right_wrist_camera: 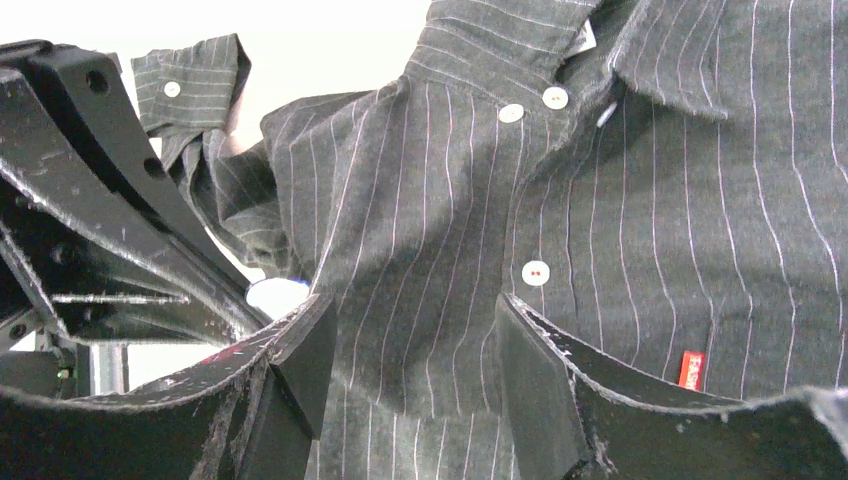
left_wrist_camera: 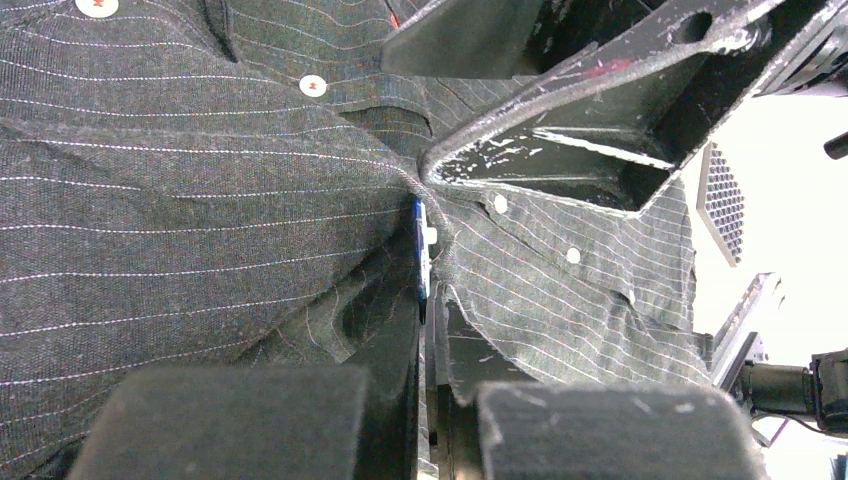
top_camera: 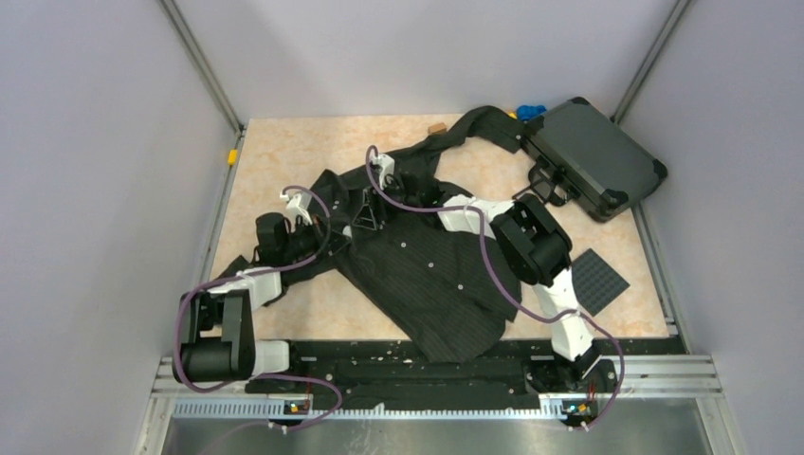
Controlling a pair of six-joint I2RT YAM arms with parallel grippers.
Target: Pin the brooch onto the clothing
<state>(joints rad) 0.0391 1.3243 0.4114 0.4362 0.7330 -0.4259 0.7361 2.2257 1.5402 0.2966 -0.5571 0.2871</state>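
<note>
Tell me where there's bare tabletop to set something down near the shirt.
Bare table lies at the far left, between the left wall and the shirt. A narrower strip runs along the near edge left of the shirt's hem. The far right is crowded by the hard case and the dark mat.

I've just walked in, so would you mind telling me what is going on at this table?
Both arms are working on the black pinstriped shirt to pin a brooch on it. The left gripper holds the small blue brooch edge-on against the fabric. The right gripper has a fold of cloth between its open jaws.
</note>
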